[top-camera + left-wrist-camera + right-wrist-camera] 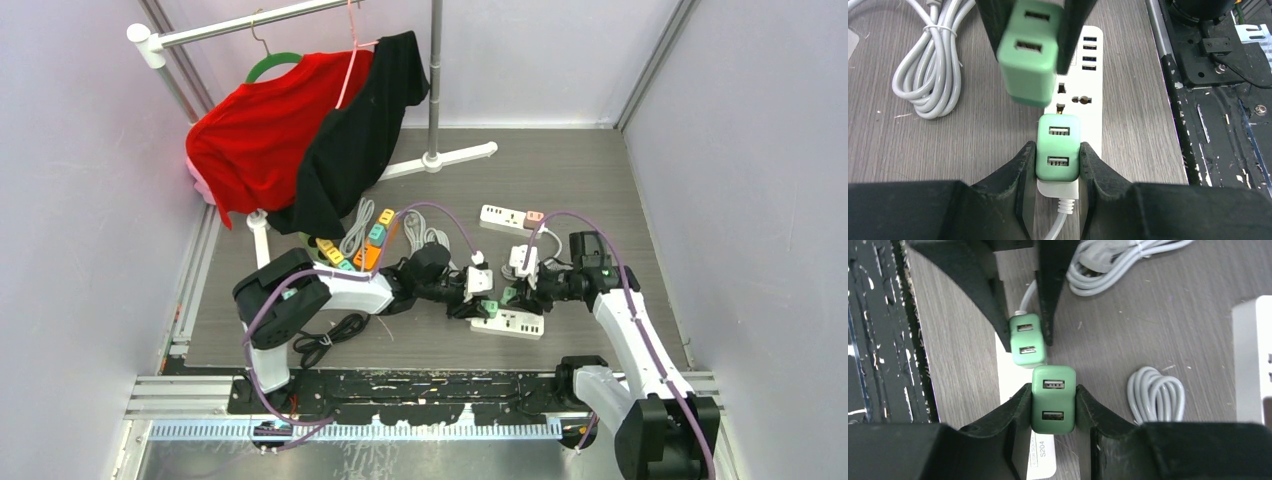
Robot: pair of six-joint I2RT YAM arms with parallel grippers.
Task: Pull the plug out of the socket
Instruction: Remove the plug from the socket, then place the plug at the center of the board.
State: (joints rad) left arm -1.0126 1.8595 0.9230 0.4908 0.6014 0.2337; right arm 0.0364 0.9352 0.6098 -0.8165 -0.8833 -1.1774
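This is a robotics laboratory, more exactly a closed test cell, not a home or a shop. Plain pale walls (80, 200) stand on three sides, held by aluminium frame posts (656, 60). Two robot arms (330, 290) are bolted on a black mounting plate (400, 390) at the near edge of a grey table (580, 170). The things on the table look like practice props: several power strips (500, 216) with coloured plugs (378, 233), coiled cables (357, 225), and a clothes rack (434, 80) carrying a red shirt (255, 140) and a black garment (350, 150).
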